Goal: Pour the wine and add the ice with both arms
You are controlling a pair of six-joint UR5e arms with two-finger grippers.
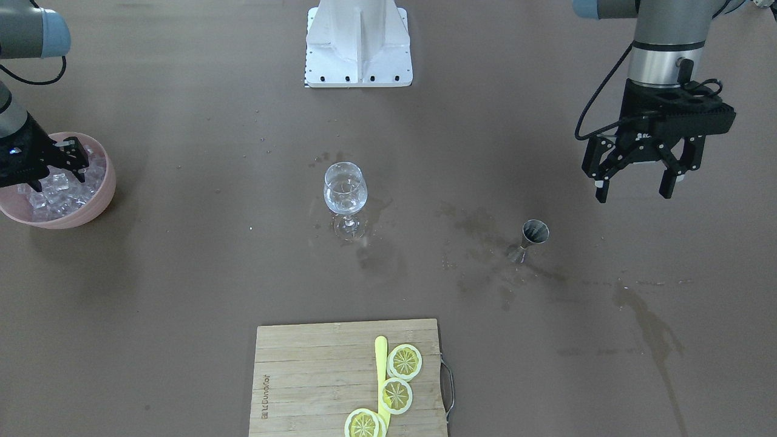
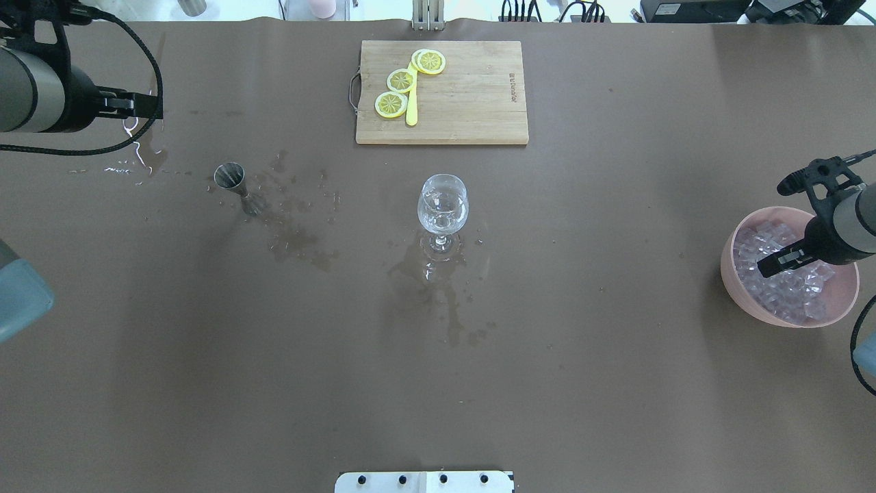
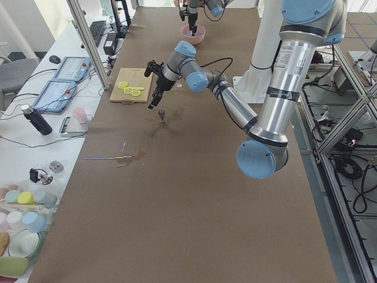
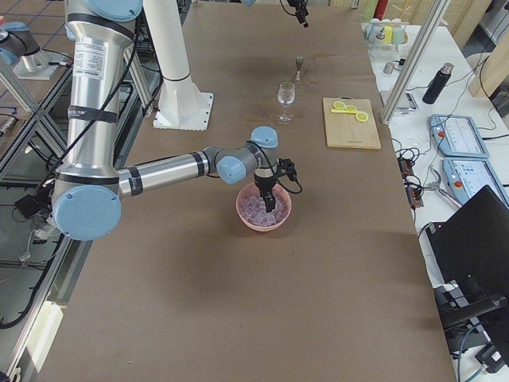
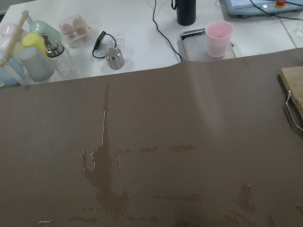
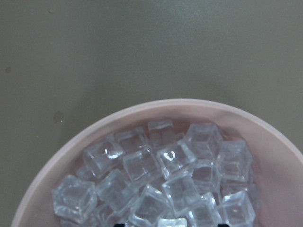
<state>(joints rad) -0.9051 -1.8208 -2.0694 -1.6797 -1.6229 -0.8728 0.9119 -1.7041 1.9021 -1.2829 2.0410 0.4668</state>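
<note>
— Nearest to the robot?
— On its right side, the right gripper (image 1: 78,161), lowered into the pink bowl (image 2: 736,291), down among the ice (image 6: 142,165). Still spread, not yet pinching a cube.

— And further out, in the middle?
— The wine glass (image 2: 443,205), upright on the tabletop (image 2: 616,376), well apart from the bowl. Seems to hold a small measure of clear wine (image 1: 345,201); no cube to be made out inside. Wet patches (image 2: 301,243) around its foot and off to the left.

— And on that left side?
— A steel jigger (image 2: 230,176), upright, touched by nothing. Beyond it the left gripper (image 1: 634,194), raised above the tabletop, fingers spread wide, holding nothing.

— Farthest?
— A wooden cutting board (image 2: 465,103) with lemon slices (image 2: 401,80), at the far edge.

— So how far along?
— Probably about half. Pouring judged done, to go by the parked jigger and the idle left gripper. Left to do: lift a cube, carry it across, drop it into the glass.
</note>
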